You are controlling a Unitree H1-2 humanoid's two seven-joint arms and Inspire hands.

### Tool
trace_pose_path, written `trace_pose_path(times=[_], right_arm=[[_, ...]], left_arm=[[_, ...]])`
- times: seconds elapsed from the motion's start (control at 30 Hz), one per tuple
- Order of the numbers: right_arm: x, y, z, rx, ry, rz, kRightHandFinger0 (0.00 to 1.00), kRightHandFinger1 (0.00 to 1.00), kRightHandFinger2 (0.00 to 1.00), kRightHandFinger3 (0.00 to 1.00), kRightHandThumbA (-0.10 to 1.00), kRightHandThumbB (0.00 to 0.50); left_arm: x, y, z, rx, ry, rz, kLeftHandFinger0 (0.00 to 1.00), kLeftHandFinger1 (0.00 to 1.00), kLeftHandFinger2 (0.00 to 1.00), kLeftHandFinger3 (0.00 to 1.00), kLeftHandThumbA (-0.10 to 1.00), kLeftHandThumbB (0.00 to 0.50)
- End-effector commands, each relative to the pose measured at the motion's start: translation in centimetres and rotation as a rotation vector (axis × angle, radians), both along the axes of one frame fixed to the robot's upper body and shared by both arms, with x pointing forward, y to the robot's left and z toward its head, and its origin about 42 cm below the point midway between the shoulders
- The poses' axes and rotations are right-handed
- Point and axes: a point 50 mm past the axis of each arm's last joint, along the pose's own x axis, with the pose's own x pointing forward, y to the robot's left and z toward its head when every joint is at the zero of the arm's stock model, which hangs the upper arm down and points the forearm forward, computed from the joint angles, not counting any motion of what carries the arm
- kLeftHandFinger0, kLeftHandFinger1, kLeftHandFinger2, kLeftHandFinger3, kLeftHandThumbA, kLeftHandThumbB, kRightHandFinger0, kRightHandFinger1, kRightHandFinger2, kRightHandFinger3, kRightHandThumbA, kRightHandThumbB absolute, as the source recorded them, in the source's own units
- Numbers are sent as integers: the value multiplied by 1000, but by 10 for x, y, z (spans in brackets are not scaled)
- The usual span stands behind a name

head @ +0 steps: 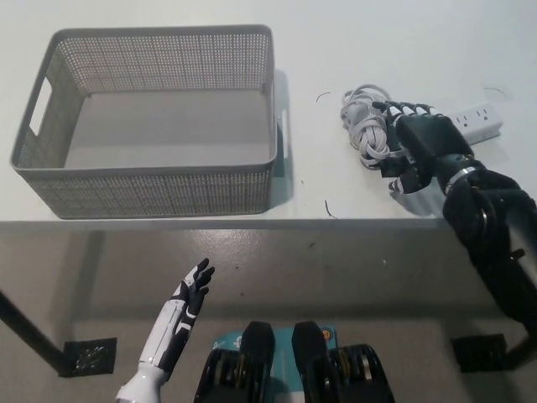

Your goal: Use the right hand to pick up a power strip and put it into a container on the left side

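Reaching over the table's (pixel 168 13) near right part, my right hand (pixel 419 147) is coming down over the strip (pixel 471 120), fingers (pixel 401 107) stretched toward the coil. They are open, not closed round the strip's body. Only the strip's far white end shows, outlets up, sticking out past the hand toward the right edge, slightly tilted. The cord (pixel 366 126), white and bundled in loops, lies just left of my fingertips. A dark patch of mat (pixel 394 168) shows under the hand, toward the near edge.

Basket (pixel 159 180): grey, perforated, handle slots in its short walls. It stands on the table's left part, its near wall close to the near edge, well apart from the strip. Nothing visible in it.

A few thin dark scraps on the tabletop: one (pixel 331 210) near the near edge between basket and hand, one (pixel 323 96) beside the cord's far side.

My left hand (pixel 193 290) hangs below the table's near edge, fingers spread, holding nothing.
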Motion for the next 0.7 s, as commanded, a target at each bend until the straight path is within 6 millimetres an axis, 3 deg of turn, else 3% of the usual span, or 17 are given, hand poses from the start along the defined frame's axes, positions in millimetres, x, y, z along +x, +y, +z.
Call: trace_pose_path(times=[0.0, 0.27, 0.67], right_arm=[[16, 10, 28, -36, -164, -7, 1000, 1000, 1000, 1000, 971, 381], [30, 8, 18, -76, -166, -37, 1000, 1000, 1000, 1000, 929, 363], [36, 11, 21, -93, -252, -40, 1000, 1000, 1000, 1000, 921, 332]], left_arm=[[0, 1, 7, -2, -58, 4, 1000, 1000, 1000, 1000, 1000, 156], [-2, 1, 7, 0, -57, 6, 1000, 1000, 1000, 1000, 1000, 155], [-3, 1, 6, -5, -55, 8, 1000, 1000, 1000, 1000, 1000, 145]])
